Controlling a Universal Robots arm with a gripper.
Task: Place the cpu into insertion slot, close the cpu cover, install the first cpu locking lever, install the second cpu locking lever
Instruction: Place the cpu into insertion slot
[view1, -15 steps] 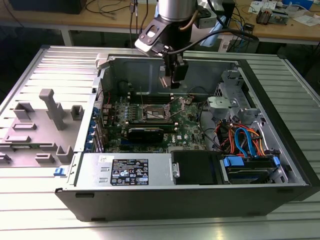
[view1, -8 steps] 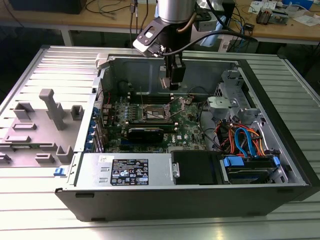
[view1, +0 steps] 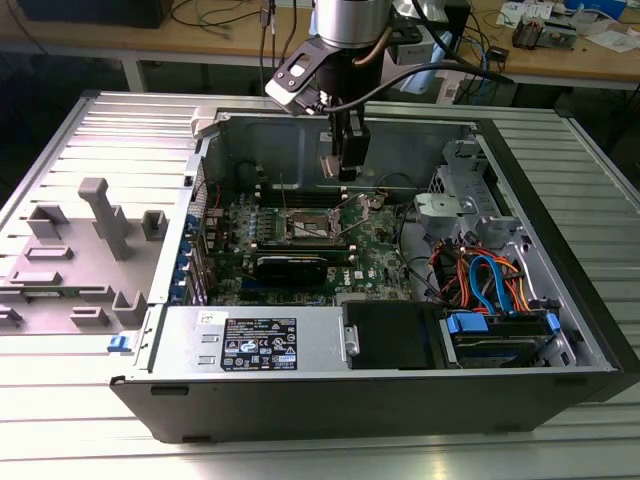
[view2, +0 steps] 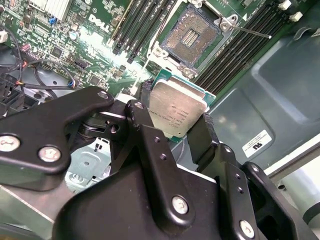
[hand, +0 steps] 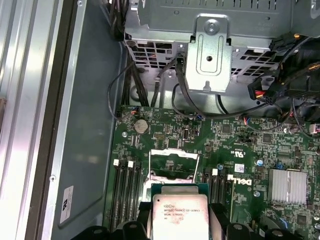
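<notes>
Exterior view, left to right: a grey plastic fixture (view1: 95, 235) is sitting on the ribbed table (view1: 60, 440), then the open computer case (view1: 400, 405), with orange and blue cables (view1: 490, 280) bunching at its right end. The gripper (view1: 346, 168) is hanging inside the case over the motherboard (view1: 380, 255), near the insertion slot (view1: 310, 226) and clear of the board.

Fingers (view2: 202, 137) are clamping the cpu (view2: 177, 107) on two opposite edges, standing apart just the chip's width. Cpu is riding in the grip above the slot, not seated, metal top facing both wrist cameras.

Second wrist view is giving the slot's dark centre lying bare, memory slots (view2: 145, 22) on either side, and a thin locking lever (view2: 250, 32) sticking out from one corner. First wrist view is giving another angle: cpu overlapping the near part of the slot, and the cpu cover (hand: 174, 152) showing as a silver frame just beyond it. Cannot tell how far it is lifted. Also there: a silver bracket (hand: 209, 55) and a finned heatsink (hand: 287, 186).
</notes>
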